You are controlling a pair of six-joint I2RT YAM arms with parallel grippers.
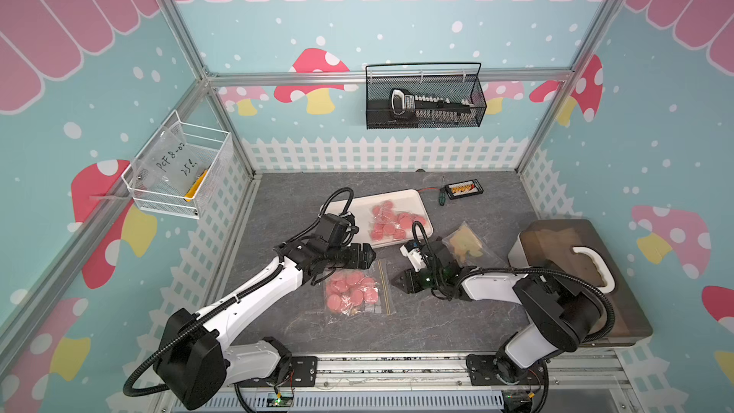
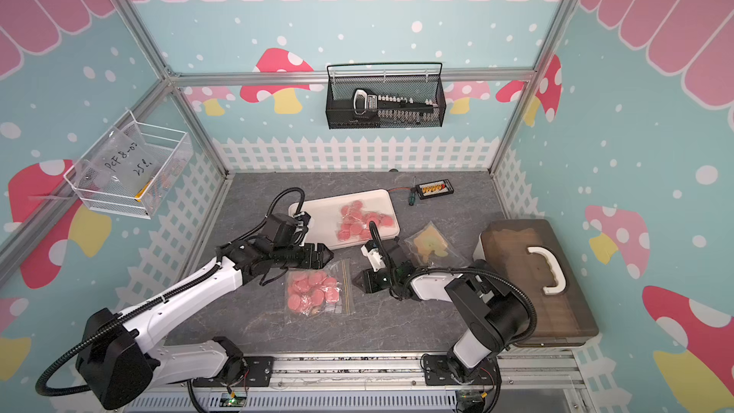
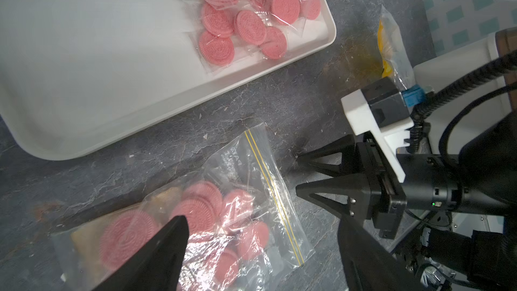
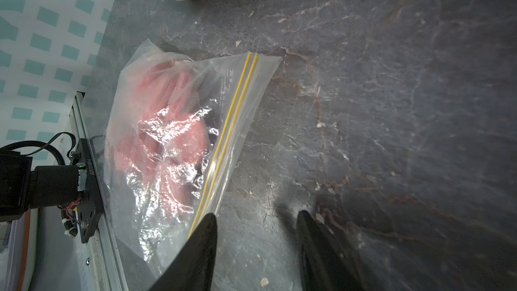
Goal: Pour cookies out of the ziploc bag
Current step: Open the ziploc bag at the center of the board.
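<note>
A clear ziploc bag with a yellow zip line lies flat on the grey table, holding several pink cookies. More wrapped cookies lie on the white tray behind it. My left gripper hovers open over the bag's far edge, its fingers either side of the bag's zip end. My right gripper is open just right of the zip edge, low to the table, with only bare table between its fingers. Neither holds anything.
A second clear bag with yellow contents lies right of the tray. A brown-lidded box with a white handle fills the right side. A small black board and a screwdriver lie at the back. Wire baskets hang on the walls.
</note>
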